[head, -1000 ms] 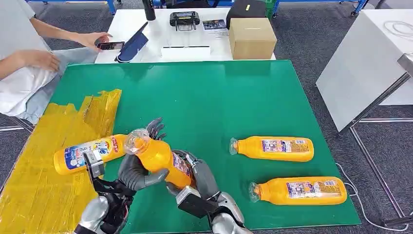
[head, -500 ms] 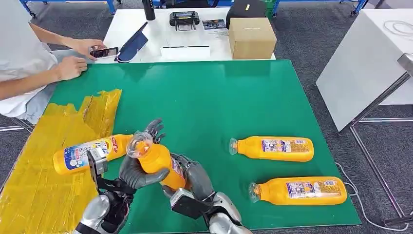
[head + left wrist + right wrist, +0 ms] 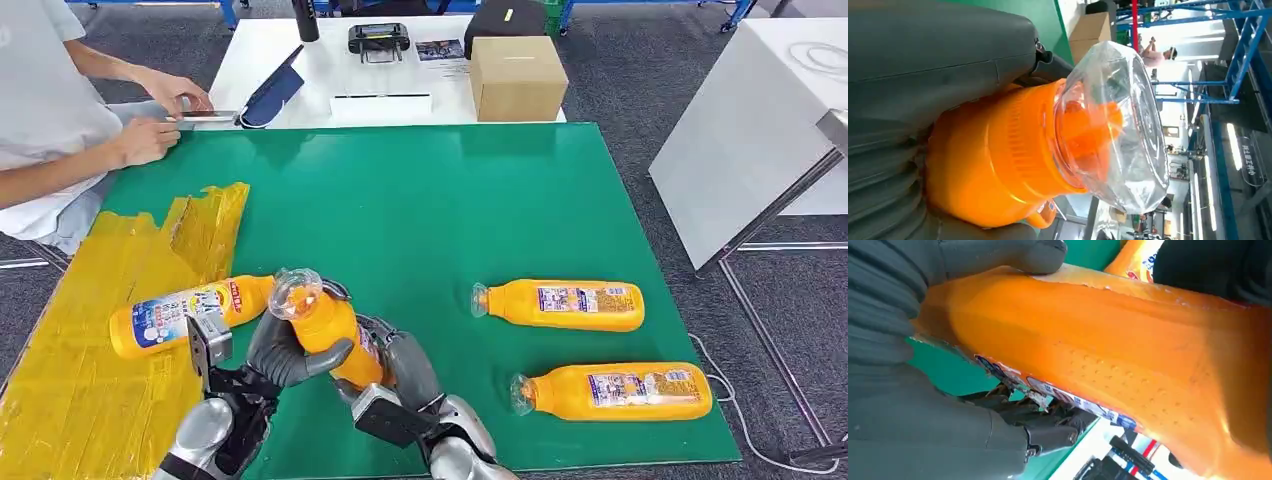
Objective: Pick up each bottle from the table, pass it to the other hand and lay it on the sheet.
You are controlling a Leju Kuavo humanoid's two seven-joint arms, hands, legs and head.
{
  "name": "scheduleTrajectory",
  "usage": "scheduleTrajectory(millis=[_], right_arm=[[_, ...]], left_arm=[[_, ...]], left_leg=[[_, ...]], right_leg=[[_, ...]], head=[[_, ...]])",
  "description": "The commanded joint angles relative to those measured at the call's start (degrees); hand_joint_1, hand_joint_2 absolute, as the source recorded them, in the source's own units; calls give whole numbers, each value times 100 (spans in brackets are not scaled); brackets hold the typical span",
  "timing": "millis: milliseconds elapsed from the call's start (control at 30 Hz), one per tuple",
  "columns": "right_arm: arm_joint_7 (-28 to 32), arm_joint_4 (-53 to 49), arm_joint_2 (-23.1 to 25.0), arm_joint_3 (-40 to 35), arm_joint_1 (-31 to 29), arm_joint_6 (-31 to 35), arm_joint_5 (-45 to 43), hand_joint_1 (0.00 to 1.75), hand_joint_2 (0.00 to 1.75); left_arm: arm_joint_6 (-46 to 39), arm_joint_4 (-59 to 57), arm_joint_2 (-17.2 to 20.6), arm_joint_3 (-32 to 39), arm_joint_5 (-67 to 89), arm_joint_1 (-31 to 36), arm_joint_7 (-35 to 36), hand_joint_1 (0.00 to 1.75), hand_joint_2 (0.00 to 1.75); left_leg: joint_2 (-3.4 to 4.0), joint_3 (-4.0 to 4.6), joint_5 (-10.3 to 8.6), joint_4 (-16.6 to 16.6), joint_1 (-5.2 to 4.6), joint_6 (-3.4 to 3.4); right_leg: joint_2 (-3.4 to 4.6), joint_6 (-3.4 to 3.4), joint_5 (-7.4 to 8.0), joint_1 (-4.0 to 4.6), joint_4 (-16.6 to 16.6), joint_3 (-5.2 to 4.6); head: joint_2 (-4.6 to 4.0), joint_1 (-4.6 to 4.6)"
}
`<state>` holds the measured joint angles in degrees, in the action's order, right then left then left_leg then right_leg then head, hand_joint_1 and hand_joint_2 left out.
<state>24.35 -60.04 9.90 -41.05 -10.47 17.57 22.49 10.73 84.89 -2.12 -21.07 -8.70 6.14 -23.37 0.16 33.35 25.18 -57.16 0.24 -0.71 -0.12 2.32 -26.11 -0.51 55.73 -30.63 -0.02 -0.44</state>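
Bottle at lower left of frame, in both left robot hand and right robot hand.

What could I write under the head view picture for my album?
Both robot hands, left robot hand and right robot hand, hold an orange plastic bottle above the green table mat.

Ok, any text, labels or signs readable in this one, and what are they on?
Nothing can be read with confidence.
Held bottle, gripped by left hand and right hand: label strip too blurred.
Bottle on the yellow sheet: blue and red label, large characters blurred.
Two bottles on the green mat: label print too small.
Hanging sign: characters illegible.
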Motion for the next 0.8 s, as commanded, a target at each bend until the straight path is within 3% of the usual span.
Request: scheduleTrajectory(millis=[33,267,300,333,567,700,800], right_arm=[[81,-391,-184,33,24,112,-94,175,175],[146,-718,-209,186,160,206,-185,175,175],[197,-858,-215,261,214,288,-221,140,175],[244,-1009,-228,322,276,349,-261,3,175],[480,-2325,-372,806,793,672,-483,0,175],[589,-2781,-376,1066,1087,862,-428,0,175],[592,-3009,-402,1196,1236,915,-398,0,175]], left_arm=[[-66,-380,122,-64,53,220,28,175,175],[-124,-349,127,-18,65,205,12,175,175],[-191,-317,142,24,92,206,-16,175,175],[-281,-264,160,71,137,202,-48,175,175],[-1182,565,442,731,754,97,-289,175,175],[-2570,923,573,1162,2156,-28,-490,175,175],[-2900,1147,687,1361,2559,-136,-455,175,175]], left_leg=[[-8,-18,4,5,4,2],[-5,-20,5,4,7,3],[-5,-10,2,3,3,2],[-7,-15,6,2,6,3],[1,2,3,-4,4,3],[11,2,6,-2,4,2],[7,-10,11,0,7,3]], right_leg=[[-6,-5,-4,5,-9,22],[-3,-7,-3,7,-10,25],[-4,-5,-2,3,-5,13],[-5,-7,-5,6,-6,21],[-11,-6,-6,5,3,0],[6,-4,-3,7,1,-1],[3,-6,-8,9,-3,12]], head=[[0,0],[0,2],[0,0],[0,2],[0,0],[0,-2],[0,0]])
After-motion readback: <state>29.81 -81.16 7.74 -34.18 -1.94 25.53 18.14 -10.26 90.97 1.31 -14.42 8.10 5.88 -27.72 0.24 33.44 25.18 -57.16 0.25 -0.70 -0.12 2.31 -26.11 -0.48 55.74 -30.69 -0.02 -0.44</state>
